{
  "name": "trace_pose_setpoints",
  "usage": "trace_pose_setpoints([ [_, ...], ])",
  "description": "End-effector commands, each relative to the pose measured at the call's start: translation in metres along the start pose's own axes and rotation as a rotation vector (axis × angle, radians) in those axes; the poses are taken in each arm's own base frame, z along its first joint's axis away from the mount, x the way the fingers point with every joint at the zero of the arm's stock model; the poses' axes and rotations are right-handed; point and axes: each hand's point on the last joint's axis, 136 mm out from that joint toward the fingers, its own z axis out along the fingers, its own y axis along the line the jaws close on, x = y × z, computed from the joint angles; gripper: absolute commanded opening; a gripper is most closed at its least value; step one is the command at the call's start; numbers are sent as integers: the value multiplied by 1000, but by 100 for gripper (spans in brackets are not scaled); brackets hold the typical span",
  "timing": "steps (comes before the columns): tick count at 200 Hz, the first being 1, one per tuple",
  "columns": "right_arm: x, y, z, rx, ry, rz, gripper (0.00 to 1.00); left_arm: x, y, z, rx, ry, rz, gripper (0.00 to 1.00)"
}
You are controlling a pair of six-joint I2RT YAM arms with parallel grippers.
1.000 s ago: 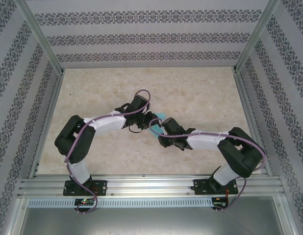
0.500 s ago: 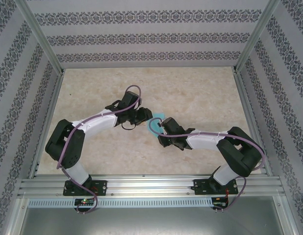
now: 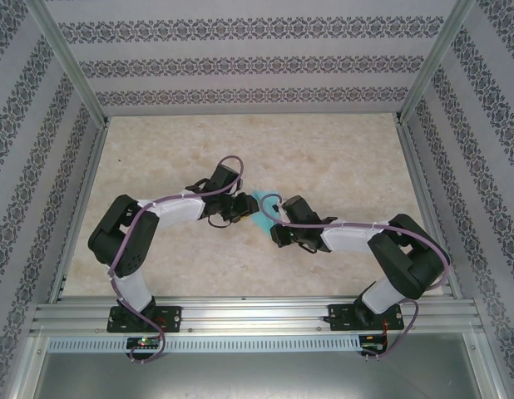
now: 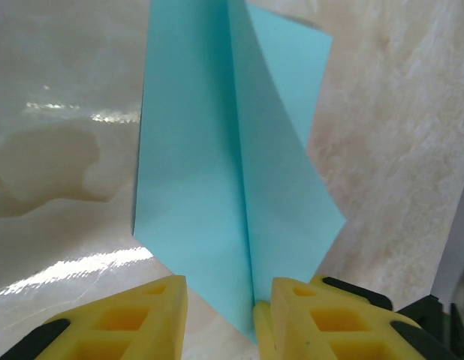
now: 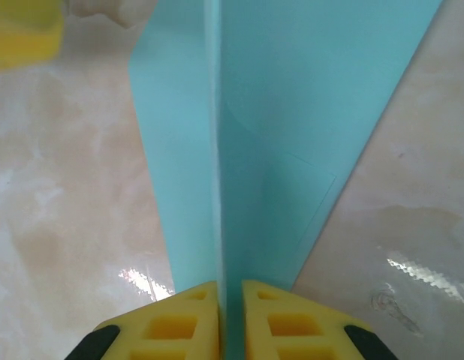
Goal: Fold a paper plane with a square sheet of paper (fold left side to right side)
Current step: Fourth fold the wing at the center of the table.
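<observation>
My left pincer [image 4: 228,307] hovers open above and beside the paper, gripping nothing. The paper lies mid-worktop [image 3: 323,158], turquoise side up, one flap lifting off the crease. My right pincer [image 5: 230,289] is closed on the crease ridge from the paper's opposite side. If I tug right while left is loose, the paper may slide or the flap may spring open. Closing left off the crease would likely crumple it. Around the paper the worktop lies bare, with the walls well apart. Only my two pincers crowd each other.
</observation>
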Motion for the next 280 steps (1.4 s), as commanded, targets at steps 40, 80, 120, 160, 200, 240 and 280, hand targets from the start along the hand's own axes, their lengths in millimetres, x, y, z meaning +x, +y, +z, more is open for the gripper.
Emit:
trace_pose_setpoints([
  [40, 5, -1, 2, -70, -4, 62, 14, -2, -27, 22, 63, 19, 18, 35],
  [80, 8, -3, 4, -76, 4, 69, 13, -1, -30, 33, 62, 34, 23, 35],
  [120, 11, -4, 5, -77, 11, 73, 13, 1, -29, 43, 52, 49, 22, 34],
  [160, 11, -4, 5, -78, 12, 75, 14, 4, -26, 48, 44, 60, 20, 33],
  [200, 7, -1, 1, -96, -1, 84, 18, 6, -23, 52, 35, 65, 18, 33],
  [240, 3, 2, -3, -136, -11, 112, 23, 7, -17, 56, 18, 69, 13, 32],
  [280, -1, 4, -6, -191, -28, 143, 27, 8, -12, 57, 4, 71, 8, 32],
])
